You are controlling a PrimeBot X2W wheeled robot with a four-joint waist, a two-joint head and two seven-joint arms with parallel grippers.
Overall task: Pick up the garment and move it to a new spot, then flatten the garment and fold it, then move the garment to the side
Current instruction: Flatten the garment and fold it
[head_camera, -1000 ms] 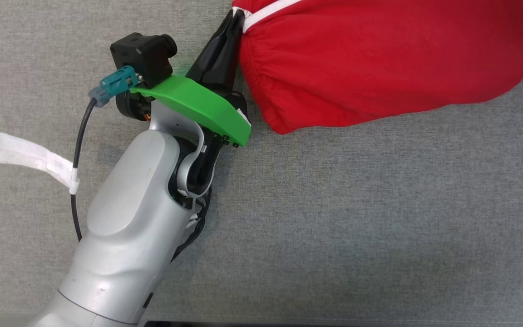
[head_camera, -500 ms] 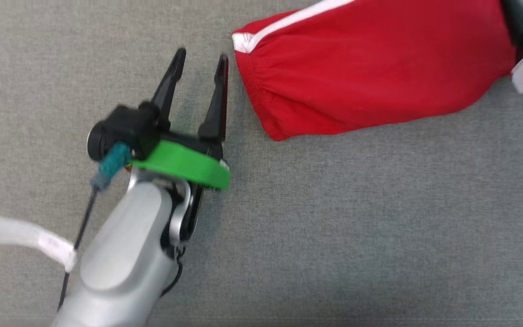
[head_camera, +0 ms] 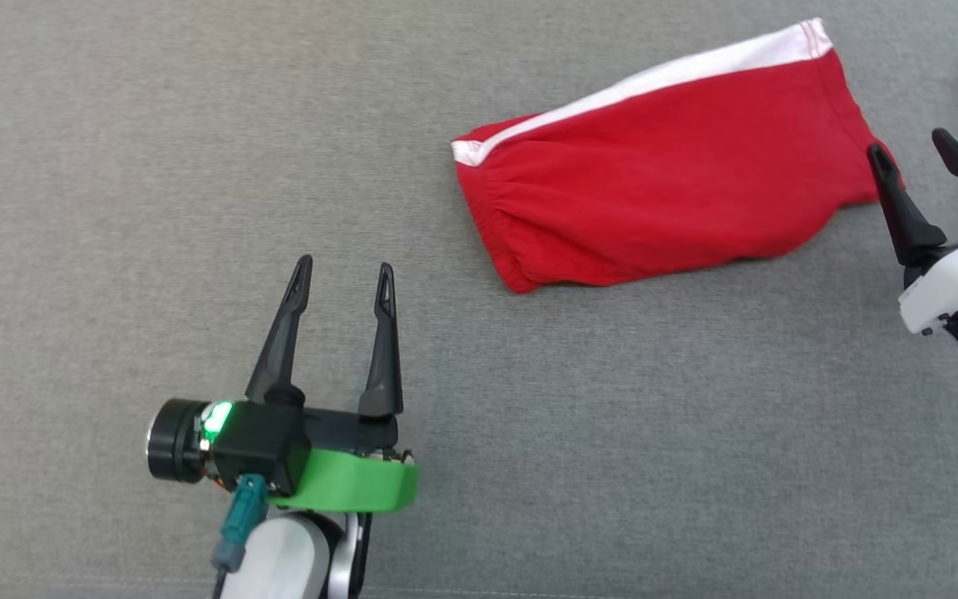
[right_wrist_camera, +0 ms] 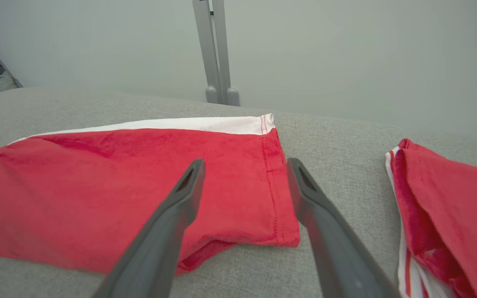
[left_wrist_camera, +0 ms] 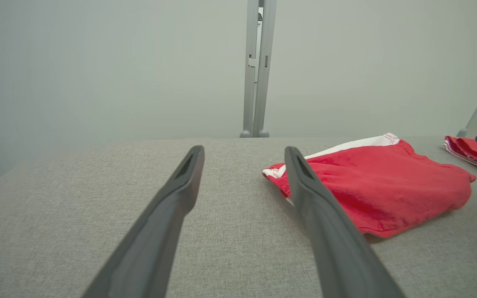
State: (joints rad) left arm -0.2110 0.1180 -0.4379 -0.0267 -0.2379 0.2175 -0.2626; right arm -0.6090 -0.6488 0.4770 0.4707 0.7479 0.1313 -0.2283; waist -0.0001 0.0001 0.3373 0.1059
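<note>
- Grey fabric tabletop point(head_camera: 113, 166); red garment point(head_camera: 654, 191) lies folded, centre-right.
- Left gripper point(head_camera: 344, 274) and right gripper point(head_camera: 910, 143): jaws spread, empty.
- Fold looks done; next move: grip an edge and shift it aside.

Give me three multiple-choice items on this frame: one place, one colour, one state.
1. In the head view, where are the shorts relative to the left gripper?
A. up and to its right, apart from it
B. inside its grip
C. under its wrist

2. What colour is the stripe on the shorts?
A. black
B. white
C. yellow

3. What is the left gripper's state?
A. shut on the shorts
B. shut, empty
C. open, empty

Answers:
1 A: bare grey surface lies between the gripper and the shorts.
2 B: a white band runs along the red cloth's far edge.
3 C: its fingers stand spread with nothing between them.
</note>
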